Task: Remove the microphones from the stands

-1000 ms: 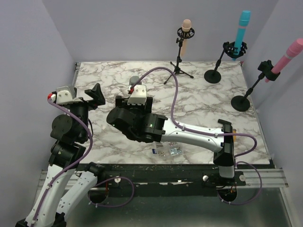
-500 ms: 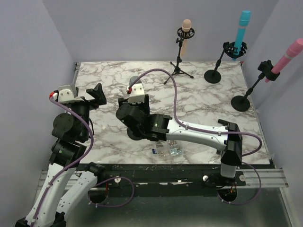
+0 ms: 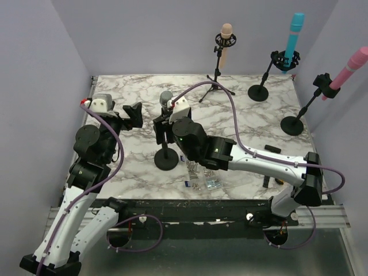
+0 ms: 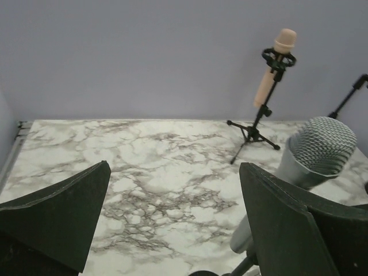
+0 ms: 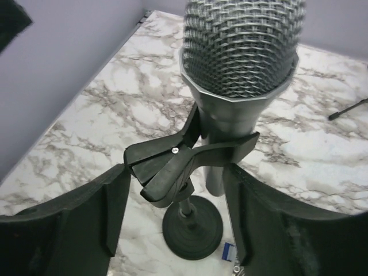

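Note:
A grey microphone [image 3: 166, 98] sits upright in a black clip [image 5: 178, 161] on a short stand with a round black base [image 3: 167, 160], left of the table's middle. My right gripper [image 3: 165, 124] is open. In the right wrist view its fingers are short of the clip and the microphone's handle [image 5: 241, 52]; the gripper [image 5: 177, 175] is just below the mesh head. My left gripper [image 3: 135, 114] is open and empty, just left of the microphone. In the left wrist view [image 4: 172, 192] the microphone [image 4: 319, 152] shows beyond its right finger [image 4: 276, 218].
At the back stand a peach microphone on a tripod [image 3: 226, 40], a blue one [image 3: 294, 34] and a pink one [image 3: 349, 66] on round-base stands. A small clear bag of hardware [image 3: 204, 181] lies near the front edge, right of the stand's base.
My right arm has swung right, uncovering the stand, and its open gripper is now short of the clip. My left arm has moved right, toward the microphone.

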